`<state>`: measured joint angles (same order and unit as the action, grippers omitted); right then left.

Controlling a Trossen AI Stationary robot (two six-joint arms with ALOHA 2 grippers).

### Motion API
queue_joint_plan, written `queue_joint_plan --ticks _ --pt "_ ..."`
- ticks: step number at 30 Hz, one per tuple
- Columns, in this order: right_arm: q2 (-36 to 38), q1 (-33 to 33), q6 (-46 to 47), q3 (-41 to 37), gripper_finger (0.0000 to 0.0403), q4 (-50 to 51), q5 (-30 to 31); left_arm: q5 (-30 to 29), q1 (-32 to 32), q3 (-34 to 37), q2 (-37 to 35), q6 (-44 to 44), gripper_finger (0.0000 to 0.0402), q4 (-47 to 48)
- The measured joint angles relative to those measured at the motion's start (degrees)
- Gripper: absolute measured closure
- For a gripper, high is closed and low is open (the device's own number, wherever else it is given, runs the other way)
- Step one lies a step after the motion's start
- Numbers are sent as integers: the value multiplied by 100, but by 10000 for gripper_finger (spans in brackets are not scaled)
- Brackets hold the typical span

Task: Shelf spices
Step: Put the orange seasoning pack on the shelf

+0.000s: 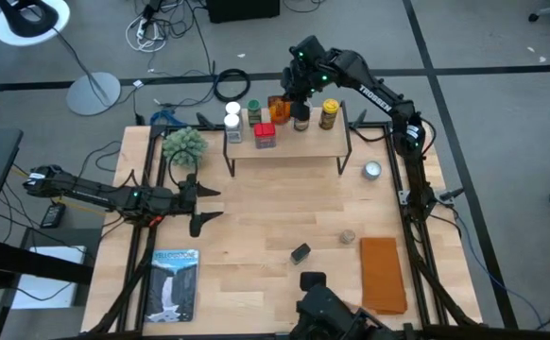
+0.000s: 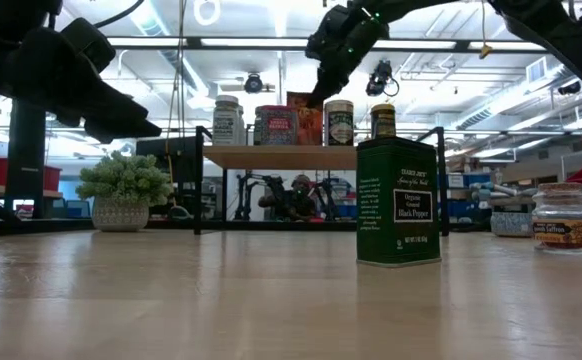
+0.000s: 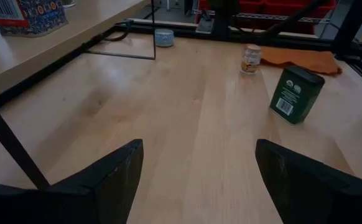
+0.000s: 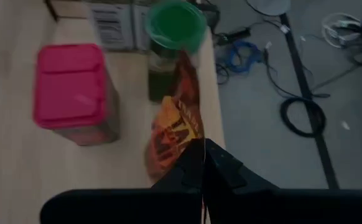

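The shelf (image 1: 299, 144) stands at the table's far side on thin black legs. On it stand a white-capped jar (image 1: 232, 124), a green-capped jar (image 4: 175, 37), a red tin (image 4: 72, 93), an orange packet (image 4: 175, 118), a dark jar (image 1: 301, 119) and a yellow-capped jar (image 1: 329, 113). My right gripper (image 4: 203, 158) is shut over the shelf, at the packet's top. A dark green pepper tin (image 2: 398, 200) and a small jar (image 1: 348, 236) stand on the tabletop. My left gripper (image 1: 207, 203) hovers open near the table's left side, touching nothing. My right gripper comes from above, pointing down, and its shut fingers (image 4: 221, 171) meet at the orange packet's top edge (image 4: 168, 158). The packet stands upright on the shelf board beside the green-capped jar. The fingers themselves hide the exact place of contact.
A fuzzy green plant (image 1: 184, 144) sits left of the shelf. A flat silver round tin (image 1: 372, 170) lies right of it. An orange cloth (image 1: 382, 274) lies at the near right and a picture book (image 1: 176, 283) at the near left. Bare wood spreads across the table's middle.
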<state>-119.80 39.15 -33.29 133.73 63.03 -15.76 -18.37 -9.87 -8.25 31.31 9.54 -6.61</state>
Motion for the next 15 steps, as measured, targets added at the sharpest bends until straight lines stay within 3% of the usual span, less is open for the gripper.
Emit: queue_joint_plan --ticks 15 --pt "-5 -17 328 -33 401 117 -77 0 0 0 2 15 85 28"
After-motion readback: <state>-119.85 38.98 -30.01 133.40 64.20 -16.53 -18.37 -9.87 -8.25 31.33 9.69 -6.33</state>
